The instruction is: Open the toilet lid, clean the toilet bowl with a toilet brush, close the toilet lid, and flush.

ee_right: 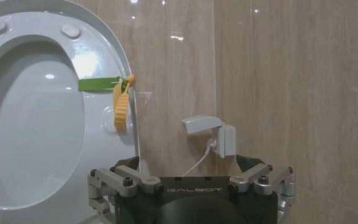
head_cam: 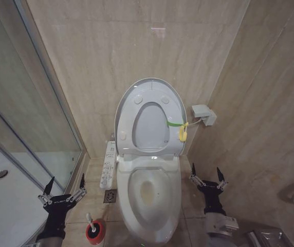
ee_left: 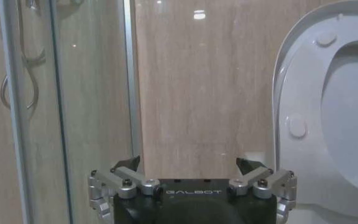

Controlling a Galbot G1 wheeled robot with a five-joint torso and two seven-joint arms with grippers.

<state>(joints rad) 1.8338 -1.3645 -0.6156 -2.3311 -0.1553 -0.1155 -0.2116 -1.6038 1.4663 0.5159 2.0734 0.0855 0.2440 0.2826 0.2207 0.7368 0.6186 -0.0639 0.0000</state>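
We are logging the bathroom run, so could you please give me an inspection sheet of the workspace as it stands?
Surface: beige tiled floor, floor drain beside the bowl.
Job's things: toilet lid raised against the wall with the seat ring; toilet bowl exposed; toilet brush standing in its red holder.
Clutter: nothing seen.
Grippers: left hand open, near the shower glass; right hand open, right of the bowl; both hold nothing.
Cables: white cable from the wall box.
Surroundings: glass shower enclosure, white shower tray, marble-look walls.
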